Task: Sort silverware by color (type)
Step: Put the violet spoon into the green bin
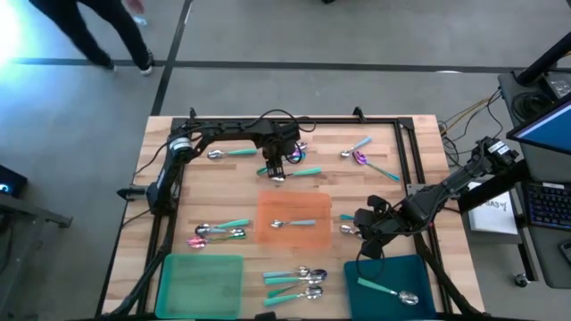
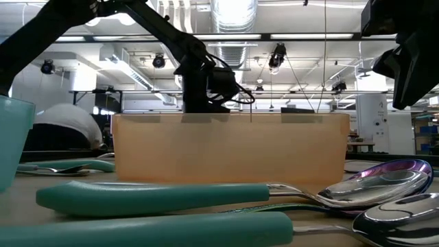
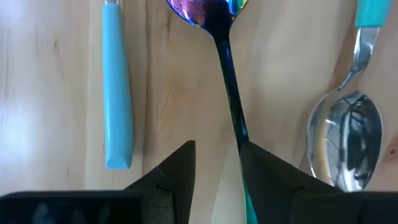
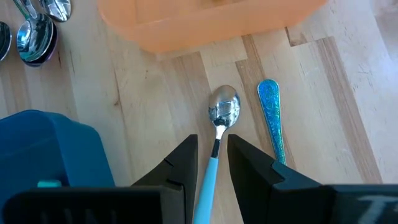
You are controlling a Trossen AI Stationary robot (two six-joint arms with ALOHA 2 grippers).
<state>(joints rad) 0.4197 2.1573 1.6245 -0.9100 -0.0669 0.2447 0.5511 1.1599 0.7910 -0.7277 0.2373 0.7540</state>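
Spoons lie scattered on the wooden table. My left gripper point(image 1: 275, 171) points down at the far middle of the table, open over an iridescent spoon point(image 3: 211, 18) that lies flat. The spoon's dark neck point(image 3: 235, 118) runs along the inner edge of one finger point(image 3: 267, 168). My right gripper point(image 1: 366, 230) hangs to the right of the orange tray point(image 1: 268, 207), part open above a light-blue-handled spoon point(image 4: 224, 112) with a silver bowl. The orange tray holds one spoon point(image 1: 290, 223), and so does the blue tray point(image 1: 401, 267). My left gripper: I cannot tell whether the finger beside the iridescent spoon's neck touches it. My right gripper is above the spoon's light-blue handle point(image 4: 210, 177) with its two fingers, which slant down toward the spoon. The bowl points away from the fingers toward the orange tray. The bowl rests on the table.
A green tray point(image 1: 201, 285) sits at the near left. Spoon clusters lie left of the orange tray point(image 1: 219, 234), at the near edge point(image 1: 294, 281) and at the far right point(image 1: 361, 153). A blue patterned handle point(image 4: 270, 121) lies beside the light-blue-handled spoon. A person point(image 1: 107, 36) walks beyond the table.
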